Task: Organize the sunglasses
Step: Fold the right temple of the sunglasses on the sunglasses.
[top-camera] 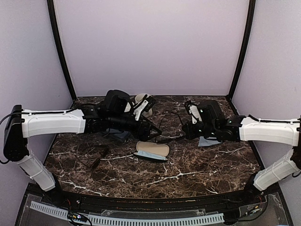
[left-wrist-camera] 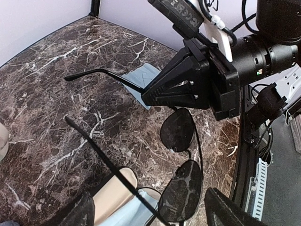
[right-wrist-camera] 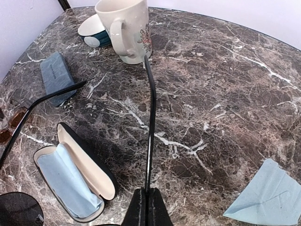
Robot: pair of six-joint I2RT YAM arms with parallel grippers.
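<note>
The black thin-framed sunglasses (left-wrist-camera: 178, 131) hang unfolded well above the marble, between the two arms (top-camera: 165, 138). My right gripper (right-wrist-camera: 149, 192) is shut on one thin temple arm (right-wrist-camera: 150, 117), which runs away from it toward the mug. In the left wrist view, my left gripper (left-wrist-camera: 148, 217) stands open. Its fingers (left-wrist-camera: 225, 207) are wide apart on either side of the lower lens, and I see no contact. The other temple arm (left-wrist-camera: 103, 155) crosses diagonally over the open case. A brownish pair (top-camera: 91, 153) lies on the table at the left.
An open black case (top-camera: 151, 150) with cream lining and a blue cloth lies below the glasses. A grey-blue case (right-wrist-camera: 57, 75), a white mug (right-wrist-camera: 124, 28) and a teal-and-white dish (right-wrist-camera: 94, 30) sit toward the back. A light blue cloth (right-wrist-camera: 270, 195) lies at the right.
</note>
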